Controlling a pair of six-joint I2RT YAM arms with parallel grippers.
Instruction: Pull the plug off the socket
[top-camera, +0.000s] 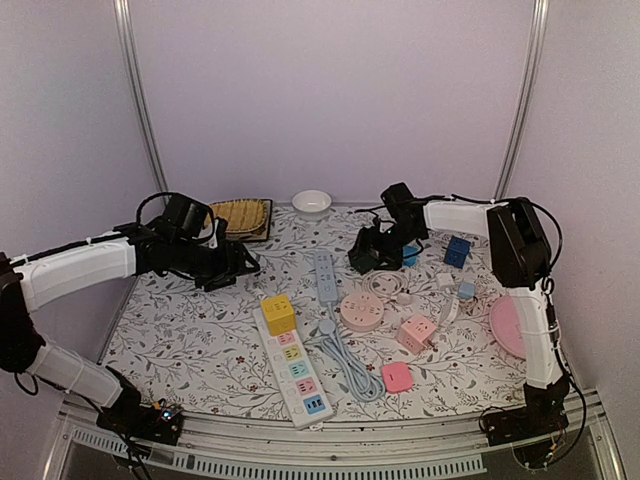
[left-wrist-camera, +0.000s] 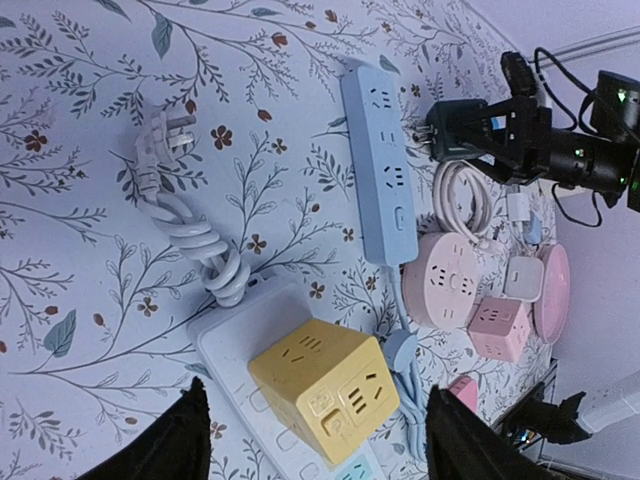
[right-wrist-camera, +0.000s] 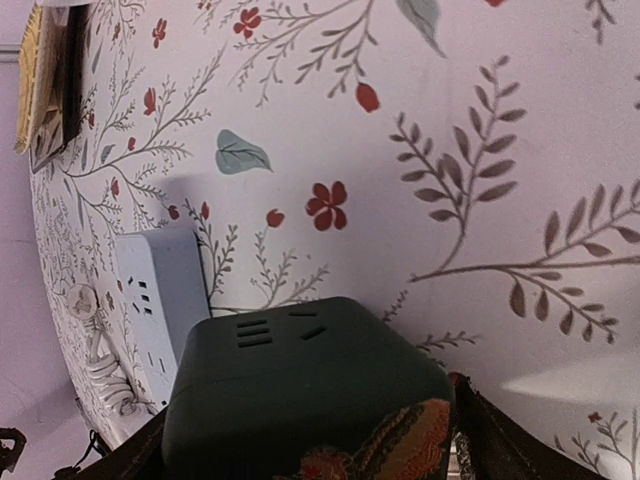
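The left side of the table is bare flowered cloth, so a gripper can come down there with nothing in the way. The middle is crowded. The white power strip lies near the front. The yellow cube stands on its far end, and its coiled cord lies just beside that. Bare cloth lies between the left gripper and the blue power strip. The dark green cube fills the spot near that strip's far end. On the right, the round pink socket, looped cable, pink cube and pink plate sit close together. The gaps there look tight, though the top view is small. The basket and bowl sit along the back edge.
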